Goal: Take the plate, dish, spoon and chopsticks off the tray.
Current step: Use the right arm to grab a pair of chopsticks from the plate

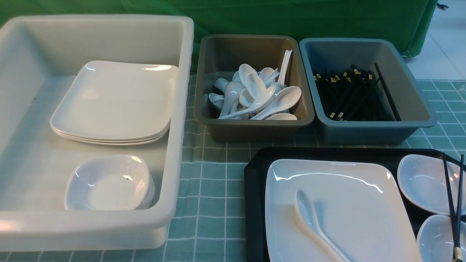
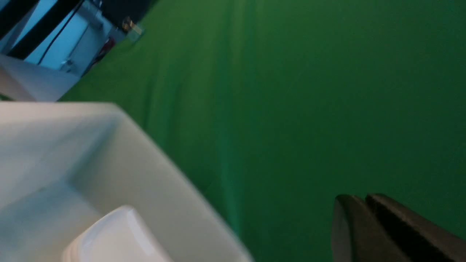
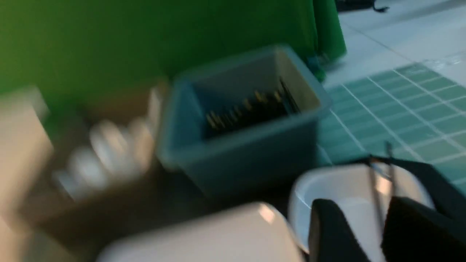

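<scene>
The black tray [image 1: 255, 174] sits at the front right. On it lies the large white square plate [image 1: 349, 189] with the white spoon [image 1: 313, 222] on top. Two small white dishes [image 1: 422, 182] stand on the tray's right side, with the black chopsticks [image 1: 451, 203] lying across them. Neither gripper shows in the front view. My right gripper [image 3: 364, 213] is open well above the table, short of the dishes, and the chopsticks [image 3: 375, 182] lie beyond its empty fingers. That view is blurred. My left gripper [image 2: 364, 198] is shut and empty, facing the green curtain beside the white tub [image 2: 153, 174].
A big white tub [image 1: 182, 109] on the left holds stacked square plates [image 1: 113, 102] and stacked small dishes [image 1: 109, 183]. A brown tub [image 1: 255, 122] holds several spoons. A blue-grey tub [image 1: 375, 125] holds several chopsticks. A green curtain hangs behind.
</scene>
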Robot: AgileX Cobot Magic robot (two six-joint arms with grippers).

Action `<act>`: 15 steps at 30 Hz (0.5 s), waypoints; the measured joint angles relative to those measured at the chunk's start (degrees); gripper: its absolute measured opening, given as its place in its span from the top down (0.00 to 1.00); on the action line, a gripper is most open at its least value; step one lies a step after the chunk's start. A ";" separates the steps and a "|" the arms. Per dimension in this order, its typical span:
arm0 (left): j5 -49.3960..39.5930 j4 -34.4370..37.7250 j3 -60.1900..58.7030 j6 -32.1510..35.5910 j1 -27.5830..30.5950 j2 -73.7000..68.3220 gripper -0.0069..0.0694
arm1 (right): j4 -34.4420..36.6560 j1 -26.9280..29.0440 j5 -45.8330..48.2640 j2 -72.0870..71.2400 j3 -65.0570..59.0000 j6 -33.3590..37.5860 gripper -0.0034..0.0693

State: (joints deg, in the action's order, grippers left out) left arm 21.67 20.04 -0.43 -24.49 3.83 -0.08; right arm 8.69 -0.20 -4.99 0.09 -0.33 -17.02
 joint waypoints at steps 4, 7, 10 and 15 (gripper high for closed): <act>4.96 -5.14 3.07 -10.59 0.00 0.08 0.89 | 1.37 0.04 -5.33 0.00 0.00 -5.83 0.61; -2.66 -10.14 11.54 -13.59 0.00 -1.09 0.89 | 1.64 0.04 -7.24 0.00 0.00 -4.79 0.63; -15.35 -15.53 21.33 -14.54 0.00 -5.48 0.89 | 1.75 0.04 -10.70 0.00 0.00 -5.14 0.63; -51.00 -16.30 43.80 8.20 0.00 -22.59 0.89 | 1.59 -0.93 2.60 2.62 8.29 -3.40 0.83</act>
State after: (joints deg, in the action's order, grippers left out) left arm -29.33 3.74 43.37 -16.29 3.83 -22.68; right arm 10.28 -1.13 -2.40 2.70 7.96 -20.42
